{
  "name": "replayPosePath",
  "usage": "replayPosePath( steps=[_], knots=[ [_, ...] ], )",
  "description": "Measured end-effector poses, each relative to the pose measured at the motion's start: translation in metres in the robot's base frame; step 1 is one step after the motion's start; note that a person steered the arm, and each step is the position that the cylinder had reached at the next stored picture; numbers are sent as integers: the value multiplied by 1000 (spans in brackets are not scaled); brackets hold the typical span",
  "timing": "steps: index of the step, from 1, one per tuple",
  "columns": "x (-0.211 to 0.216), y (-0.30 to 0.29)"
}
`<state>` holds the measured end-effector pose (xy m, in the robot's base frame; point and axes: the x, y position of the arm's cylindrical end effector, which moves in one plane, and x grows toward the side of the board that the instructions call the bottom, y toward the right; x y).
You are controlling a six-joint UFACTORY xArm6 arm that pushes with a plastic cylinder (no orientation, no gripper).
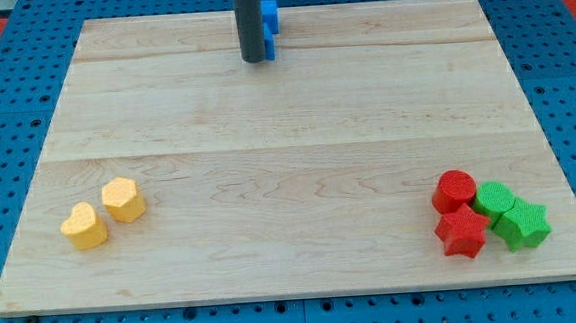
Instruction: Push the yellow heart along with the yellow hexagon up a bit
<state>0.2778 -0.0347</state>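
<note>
Camera view: our tip [254, 59] stands at top, far from both yellow blocks; no hand fitted, nothing held.
We judge yellow heart [84, 226] and yellow hexagon [123, 200] light, rigid, free-sliding; push from their lower faces.

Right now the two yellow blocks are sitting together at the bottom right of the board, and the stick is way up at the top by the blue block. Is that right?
Not quite. The yellow heart and yellow hexagon sit together at the view's bottom left, not the right, as the camera view shows. The rest holds: my tip is up at the top beside the blue block.
</note>
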Motion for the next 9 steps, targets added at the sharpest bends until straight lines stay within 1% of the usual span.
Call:
replayPosePath(
  steps=[1,2,3,4,5,6,7,8,9],
  knots=[
    [-16,10],
    [-17,12],
    [34,-34],
    [84,-144],
    [142,-234],
    [211,-251],
    [285,-239],
    [297,-205],
    [262,-188]
  ],
)
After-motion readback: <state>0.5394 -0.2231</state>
